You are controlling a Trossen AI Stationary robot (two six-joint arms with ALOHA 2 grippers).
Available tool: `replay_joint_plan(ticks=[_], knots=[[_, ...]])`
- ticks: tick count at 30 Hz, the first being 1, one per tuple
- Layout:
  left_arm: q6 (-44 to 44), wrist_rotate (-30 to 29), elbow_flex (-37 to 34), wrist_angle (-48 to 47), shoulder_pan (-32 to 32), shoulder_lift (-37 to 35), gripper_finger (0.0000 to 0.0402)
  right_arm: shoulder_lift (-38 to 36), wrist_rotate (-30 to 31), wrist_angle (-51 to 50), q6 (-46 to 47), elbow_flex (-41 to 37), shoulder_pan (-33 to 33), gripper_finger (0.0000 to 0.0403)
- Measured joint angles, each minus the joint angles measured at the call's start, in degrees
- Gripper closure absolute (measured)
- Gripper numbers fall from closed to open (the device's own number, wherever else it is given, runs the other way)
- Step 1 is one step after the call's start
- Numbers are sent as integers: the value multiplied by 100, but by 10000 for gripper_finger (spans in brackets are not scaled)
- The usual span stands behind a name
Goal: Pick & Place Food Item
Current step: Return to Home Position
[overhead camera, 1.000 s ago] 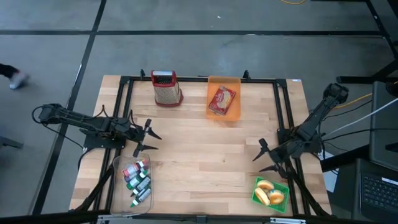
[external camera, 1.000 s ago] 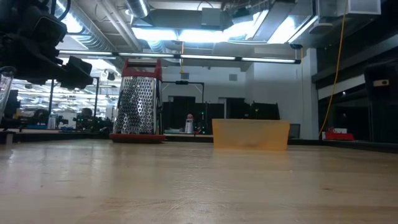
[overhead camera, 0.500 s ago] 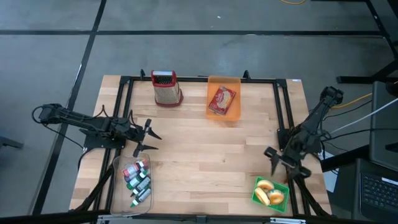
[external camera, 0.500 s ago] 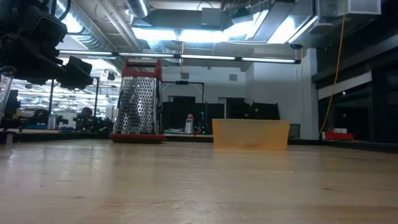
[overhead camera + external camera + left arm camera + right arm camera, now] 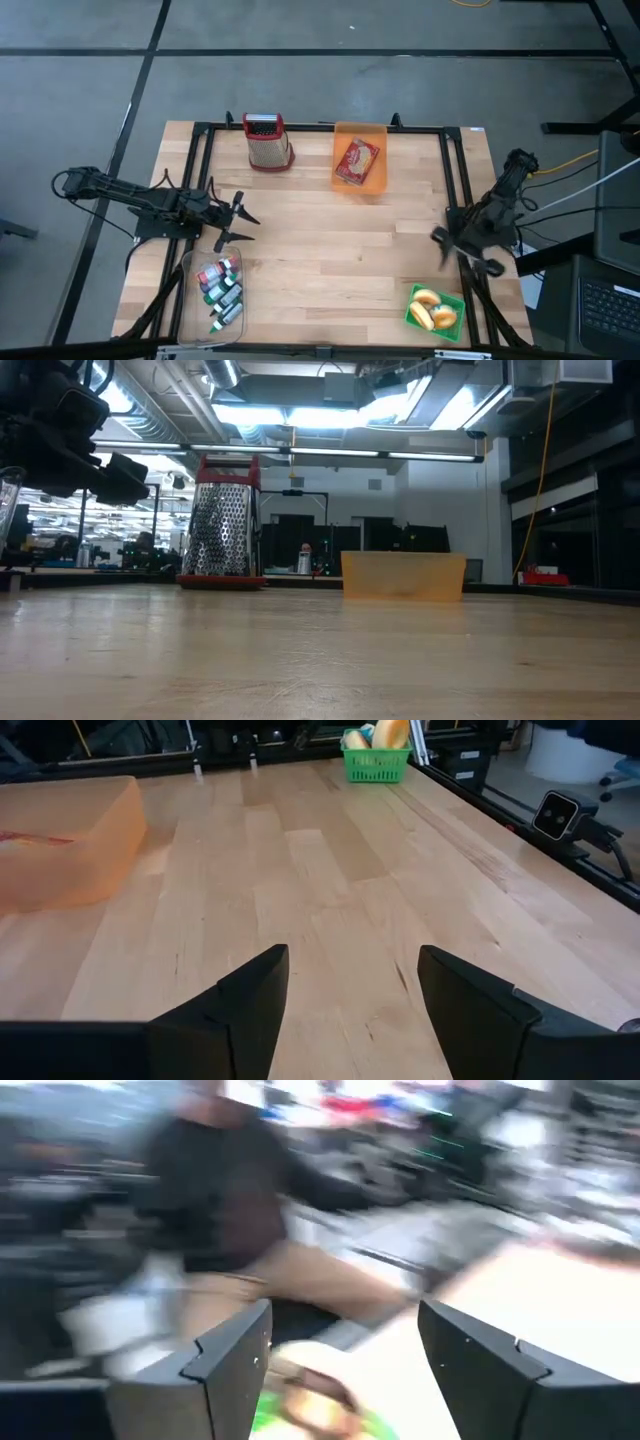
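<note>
High view: small food colouring bottles (image 5: pixel 220 293) lie inside the clear plastic bin (image 5: pixel 188 300) at the table's lower-left corner. Left gripper (image 5: pixel 236 222) and right gripper (image 5: pixel 458 252) both gape, empty. In homing, the right arm should lift clear of the green basket (image 5: pixel 436 290).

The table (image 5: pixel 330 240) is pale jointed wood, smooth with a soft satin sheen. The grater (image 5: pixel 222 525) is bright perforated metal, glossy, trimmed in red plastic. Just beside the grater, the orange bin (image 5: pixel 360 129) is frosted translucent plastic; well apart from the grater, the transparent bin (image 5: pixel 194 312) is clear plastic, the green basket (image 5: pixel 459 303) slotted plastic.
</note>
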Motion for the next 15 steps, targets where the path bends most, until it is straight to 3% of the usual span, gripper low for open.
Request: replay_joint_plan(ticks=[2,8,15], knots=[[-89,-1,-3,-2,0,0,182,-4,671,-307,13,-115,0,147],[-636,71,-14,-39,0,-2,178,-2,-34,-361,-439,-114,22,147],[-852,68,-14,-26,0,0,182,7,764,-976,-240,1,22,147]])
